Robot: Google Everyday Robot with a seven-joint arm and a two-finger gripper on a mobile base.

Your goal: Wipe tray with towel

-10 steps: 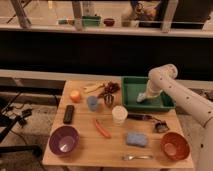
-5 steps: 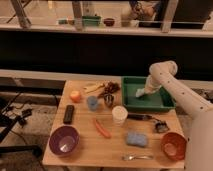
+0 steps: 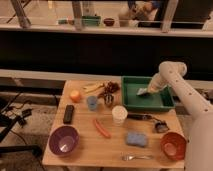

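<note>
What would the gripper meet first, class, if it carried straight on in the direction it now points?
The gripper points down and leftward into the green tray, with the towel at its tip. It would probably press the towel against the tray's floor first, though depth is hard to judge.

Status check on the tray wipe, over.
Tool down inside the green tray, right half. Pale towel at its tip, on the tray floor. Nothing else visible in the tray; white cup stands outside its front-left corner.
</note>
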